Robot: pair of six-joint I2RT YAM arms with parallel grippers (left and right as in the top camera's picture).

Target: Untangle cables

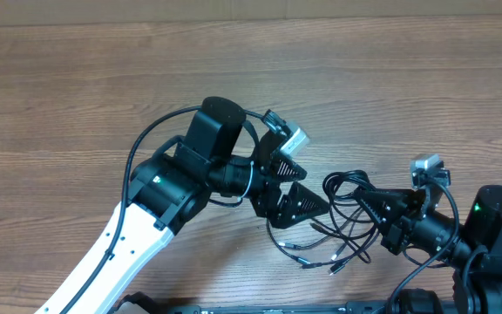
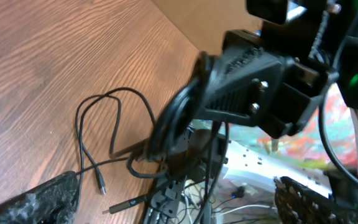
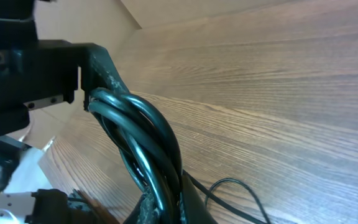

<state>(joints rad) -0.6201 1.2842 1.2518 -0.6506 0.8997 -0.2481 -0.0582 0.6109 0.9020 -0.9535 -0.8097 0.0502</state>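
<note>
Seen from overhead, with 12 o'clock at the far edge of the table [image 1: 77,78], one left arm reaches in from 7 o'clock. The left gripper [image 1: 315,186] has its two jaws spread wide and holds nothing. Its opening faces 3 o'clock, just beside the tangle.

The cables [image 1: 342,218] lie right of centre near the front edge, between the two grippers. The tangle's long axis runs from about 1 o'clock down to 7 o'clock. Small loops bunch at the upper end, and loose tails trail to the lower left. At least three silver-tipped plug ends show there, pointing in different directions. The cords cross too much for an exact count.

One right arm enters from 4 o'clock, cut off by the picture's edge. The right gripper [image 1: 362,199] is clamped on the upper part of the bundle. In the right wrist view about three strands run side by side through the grip, their lower stretch hidden behind the finger. The left wrist view shows one loose loop flat on the wood, and plug ends and other cords also show clearly.
</note>
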